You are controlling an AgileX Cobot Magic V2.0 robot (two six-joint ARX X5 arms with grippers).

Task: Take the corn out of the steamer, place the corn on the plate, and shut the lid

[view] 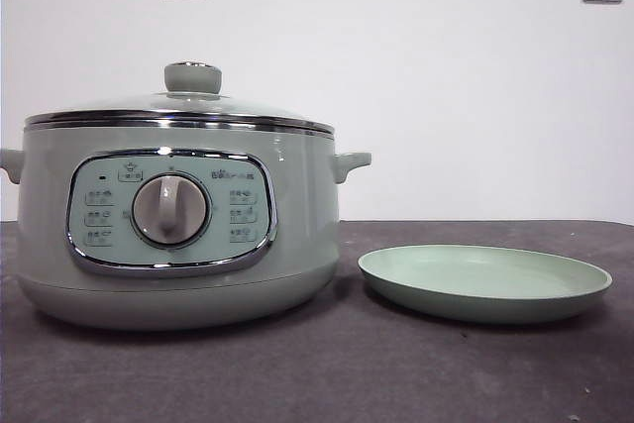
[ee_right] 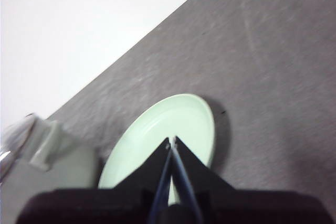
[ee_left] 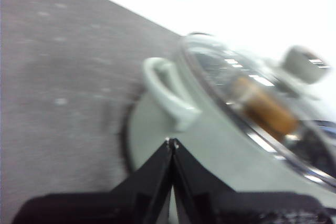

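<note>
While both tools, left tool (ee_left: 171, 142) and right tool (ee_right: 171, 141), hang pinched closed and empty, the lid (view: 178, 106) covers the steamer (view: 178, 245), corn (ee_left: 262, 106) inside, beside the bare plate (view: 484, 284).

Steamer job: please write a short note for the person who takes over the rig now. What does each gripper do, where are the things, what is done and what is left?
Left gripper: shut, holding nothing, above the steamer near its side handle.
Right gripper: shut, holding nothing, above the plate.
The lid sits closed on the steamer. The corn shows through the glass, inside the pot.
The plate is beside the steamer on the table, with nothing on it.
Done: nothing yet.
Left: lift the lid, take out the corn, put it on the plate, close the lid.
</note>
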